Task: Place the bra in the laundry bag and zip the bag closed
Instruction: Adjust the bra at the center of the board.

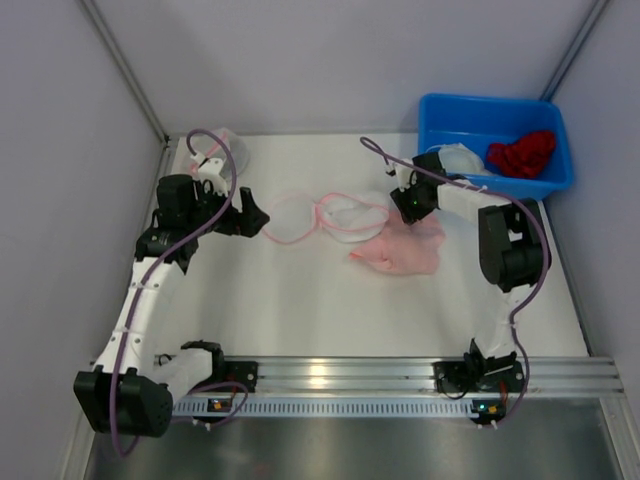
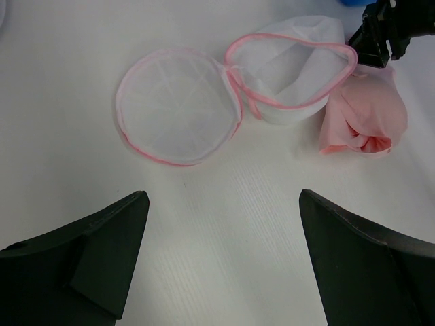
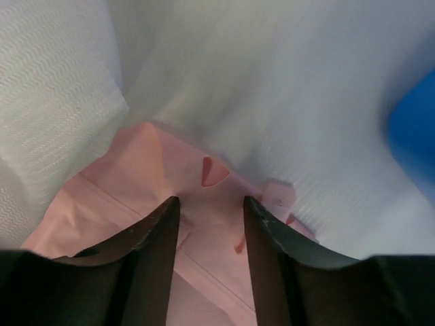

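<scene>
Tabletop (image 1: pixel 300 310) white, walls (image 1: pixel 300 60) grey — left end effector (image 2: pixel 223 200) spread, right end effector (image 3: pixel 211 202) at bra (image 1: pixel 405 250), hold unclear

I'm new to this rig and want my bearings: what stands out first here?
A pink bra lies mid-table beside an open white laundry bag with pink trim, its round lid flat to the left. The right hand is down on the bra; a blue bin holding red cloth sits in the far right corner.

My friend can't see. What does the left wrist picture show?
A white mesh laundry bag with pink trim lies open on the table, its round flap spread flat. A pink bra lies bunched beside it, by the right fingers; the left fingers stand wide apart below.
</scene>
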Available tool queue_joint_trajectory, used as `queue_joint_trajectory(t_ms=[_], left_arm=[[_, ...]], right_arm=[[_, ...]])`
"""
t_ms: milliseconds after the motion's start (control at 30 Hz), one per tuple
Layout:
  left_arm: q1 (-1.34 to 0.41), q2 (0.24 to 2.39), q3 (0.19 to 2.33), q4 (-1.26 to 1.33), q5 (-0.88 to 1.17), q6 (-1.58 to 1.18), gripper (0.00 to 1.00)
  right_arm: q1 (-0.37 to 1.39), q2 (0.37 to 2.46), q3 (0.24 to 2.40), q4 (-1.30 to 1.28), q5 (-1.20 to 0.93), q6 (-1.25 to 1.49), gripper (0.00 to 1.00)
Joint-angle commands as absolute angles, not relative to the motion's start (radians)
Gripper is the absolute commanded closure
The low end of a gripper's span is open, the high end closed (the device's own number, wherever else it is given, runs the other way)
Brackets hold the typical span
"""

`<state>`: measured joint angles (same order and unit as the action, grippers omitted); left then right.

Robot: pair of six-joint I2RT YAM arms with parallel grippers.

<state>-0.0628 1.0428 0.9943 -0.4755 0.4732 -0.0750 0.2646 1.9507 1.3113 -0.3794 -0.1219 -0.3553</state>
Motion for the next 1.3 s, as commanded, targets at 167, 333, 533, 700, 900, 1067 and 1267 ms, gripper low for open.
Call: queue_joint_trajectory(t_ms=[167,333,533,700,900,1067,1267], left_arm=[[-0.061,0.988,1.014,-0.499,0.449,-0.037,0.02],[-0.061,0.956,1.009,-0.509,0.449,-0.029,0.02],[-0.061,0.925,0.997,-0.525,0.439,-0.034,0.02],[-0.061,0.897,0.997,-0.538,0.416,-0.043,0.02],[-0.061,0.885,0.991,-0.589,0.364,-0.129,0.02],[-0.045,0.856,0.963,-0.591,0.377,-0.176,0.02],[-0.035,0.854,0.965,-0.612,0.437,-0.143,0.03]], right_arm=[[0.264,1.853,1.302,-0.500,-0.170,-0.449,1.00],[0.261,1.639,1.301,-0.633,-0.239,-0.509,1.00],[0.302,1.453,1.355,-0.836,-0.373,-0.537,1.00],[0.422,1.339,1.351,-0.882,-0.442,-0.529,1.00],[0.643,1.313,1.462,-0.844,-0.446,-0.439,1.00],[0.796,1.385,1.636,-0.833,-0.420,-0.400,1.00],[0.842,1.366,1.668,-0.854,-0.391,-0.452,1.00]])
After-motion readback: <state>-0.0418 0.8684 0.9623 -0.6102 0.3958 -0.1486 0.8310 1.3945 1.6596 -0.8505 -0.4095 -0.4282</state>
